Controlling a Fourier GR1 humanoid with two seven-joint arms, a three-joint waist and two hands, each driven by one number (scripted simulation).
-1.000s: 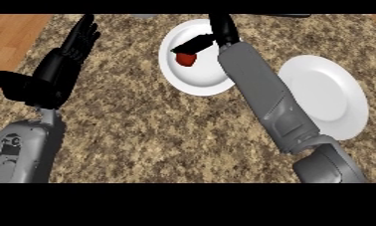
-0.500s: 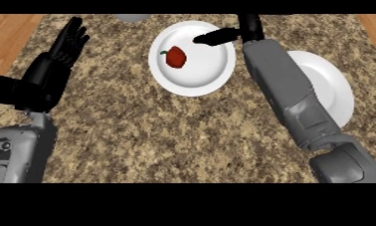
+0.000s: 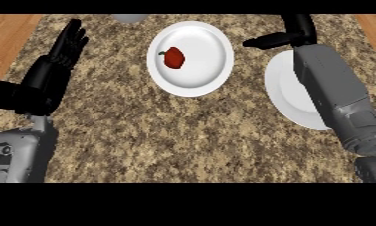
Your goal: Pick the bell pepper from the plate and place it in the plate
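A small red bell pepper [image 3: 174, 57] lies left of centre on a white plate [image 3: 202, 73] at the counter's back middle. A second white plate [image 3: 283, 93] lies to the right, its right part hidden under my grey right forearm. My right hand [image 3: 285, 38] hovers past the first plate's right rim, open, thumb pointing left toward that plate, touching nothing. At the left, my left hand [image 3: 61, 55] rests open with fingers up, well away from both plates.
The speckled stone counter [image 3: 169, 130] stretches across the view. A grey rounded object [image 3: 129, 18] shows at the back edge, left of the pepper's plate. Wood surface [image 3: 15, 33] borders the counter at the far left and top right.
My right hand has drawn back to the right, from over the pepper to beyond the plate's rim. The pepper stays on its plate. The left hand holds its pose.
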